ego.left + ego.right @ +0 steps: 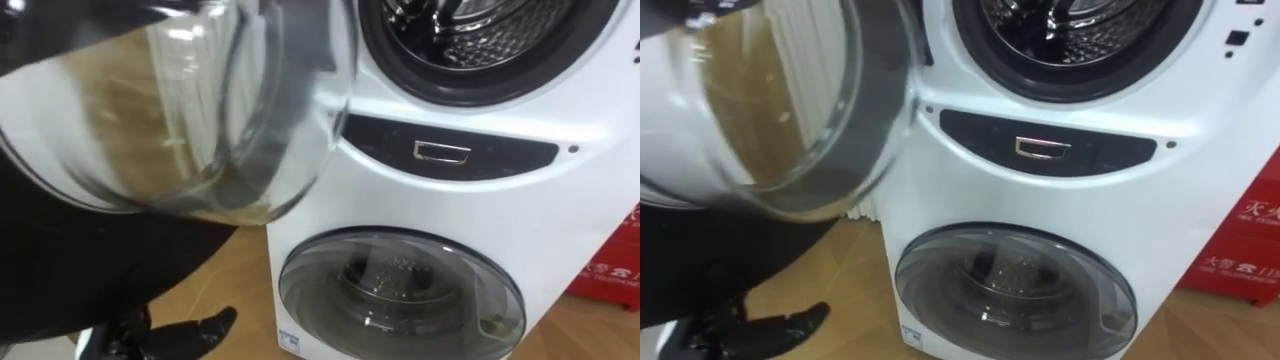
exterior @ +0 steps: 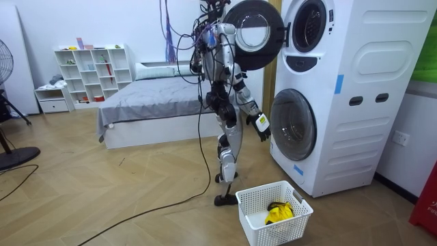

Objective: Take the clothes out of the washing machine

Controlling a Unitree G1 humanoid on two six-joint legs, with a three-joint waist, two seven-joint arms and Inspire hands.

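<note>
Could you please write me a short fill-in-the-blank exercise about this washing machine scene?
1. The upper door of the washing machine stands ____.
2. The lower door is ____.
3. The white basket on the floor holds a ____ garment.
4. The left hand, fingers relaxed, holds ____.
Missing words: open; shut; yellow; nothing.

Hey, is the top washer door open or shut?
Open: the upper door is swung out to the side, leaving the drum mouth uncovered.

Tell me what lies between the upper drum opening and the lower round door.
A dark panel with a small silver-framed rectangle; both eye views show it.
</note>
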